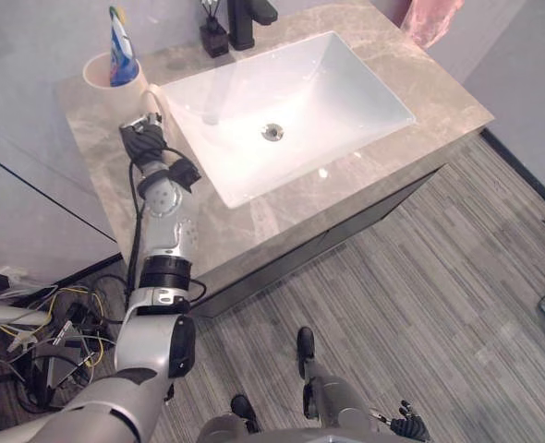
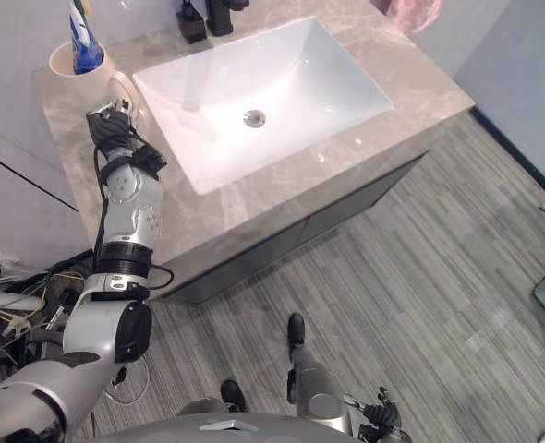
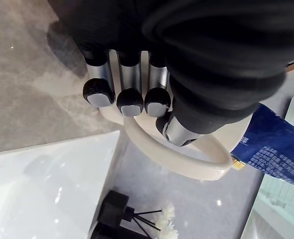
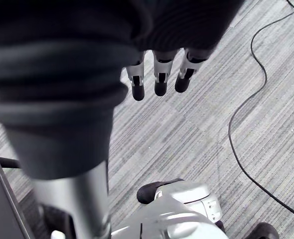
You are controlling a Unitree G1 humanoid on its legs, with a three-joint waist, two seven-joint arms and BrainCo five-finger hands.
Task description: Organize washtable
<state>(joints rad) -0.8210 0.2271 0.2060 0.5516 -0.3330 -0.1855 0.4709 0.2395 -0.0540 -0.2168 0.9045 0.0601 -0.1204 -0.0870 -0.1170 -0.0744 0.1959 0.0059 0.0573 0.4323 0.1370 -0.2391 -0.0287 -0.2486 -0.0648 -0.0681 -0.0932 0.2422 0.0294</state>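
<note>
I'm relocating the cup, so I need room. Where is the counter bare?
Bare: the counter strip right of the sink, and the strip along its front edge. Crowded: the back left corner, with cup and left hand gripping its handle; faucet and diffuser behind the sink.

Cream all over the round ceramic mug [image 1: 102, 72]. Blue and white, green-tipped, on the soft toothpaste tube [image 1: 121, 55]. Plain glossy white for the rectangular sink basin [image 1: 346, 92]. Grey-brown with pale veining across the marble countertop [image 1: 448, 101]. Black for the square faucet [image 1: 245, 18] and the small reed-diffuser bottle [image 1: 215, 39]. Pink on the hanging towel [image 1: 429, 18]. Grey, narrow-striped plank floor [image 1: 420, 295]. Black and silver, dark-tipped, on the left hand [image 3: 129, 79].
</note>
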